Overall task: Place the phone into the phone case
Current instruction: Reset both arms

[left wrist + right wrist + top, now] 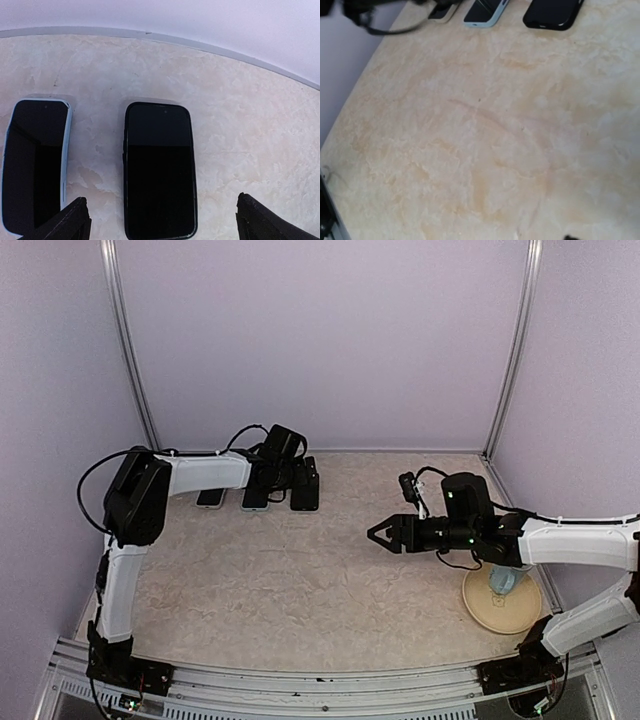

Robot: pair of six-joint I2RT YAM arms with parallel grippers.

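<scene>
Lying flat and screen-up by the far edge of the table (300,580), left of its middle, was the black-cased phone (160,170): a rounded-corner rectangle with a glossy dark screen inside a thin matte black rim. Just beside it on the left, apart by a strip of bare tabletop, lay a second phone in a pale blue case (35,165), equally glossy and round-cornered. A third phone in a light, beige-toned case (442,11) completed the row farther left, and only part of it showed in the right wrist view. The tabletop was a matte, marbled cream-and-tan surface with faint veining. Hovering over the black-cased phone was the left gripper (161,220), spread wide, its black textured fingertips (65,222) standing either side of the phone's near end, clear of it and holding nothing. Over the middle of the table, right of centre, the right gripper (383,535) pointed leftward with its jaws parted and nothing between them. Near the right near corner sat a round, tan plate (480,615) carrying a small pale blue object (504,581) whose nature could not be told.
</scene>
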